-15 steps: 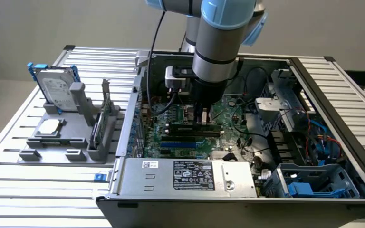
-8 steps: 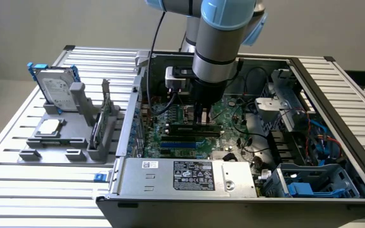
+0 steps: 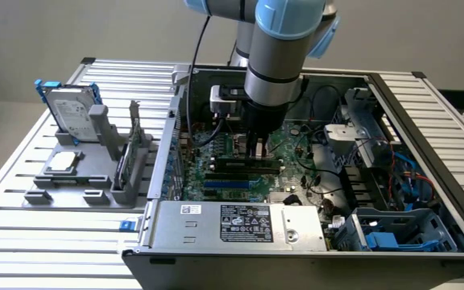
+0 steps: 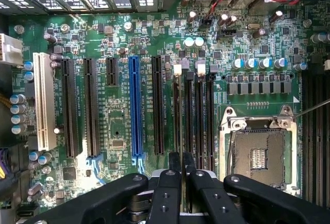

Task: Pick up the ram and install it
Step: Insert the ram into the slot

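Note:
My gripper [image 3: 256, 152] reaches down into the open computer case [image 3: 425, 181], right over the motherboard [image 3: 215, 139]. Its two black fingers [image 4: 174, 164] stand almost together, shut on the ram [image 4: 178, 115]. In the wrist view the ram shows edge-on as a thin dark strip running along the first of the black memory slots [image 4: 198, 115]. In the exterior view the ram [image 3: 230, 162] lies as a long dark bar level with those slots, just under the fingertips. Whether it is pressed fully into the slot I cannot tell.
A grey fixture [image 3: 70, 196] at the exterior view's left holds a silver hard drive with blue brackets [image 3: 72, 115] and a small square chip [image 3: 64, 160]. The power supply [image 3: 240, 223] bounds the near side. The CPU socket [image 4: 258, 154] sits beside the memory slots; blue [image 4: 135, 105] and white [image 4: 44, 100] slots lie further off.

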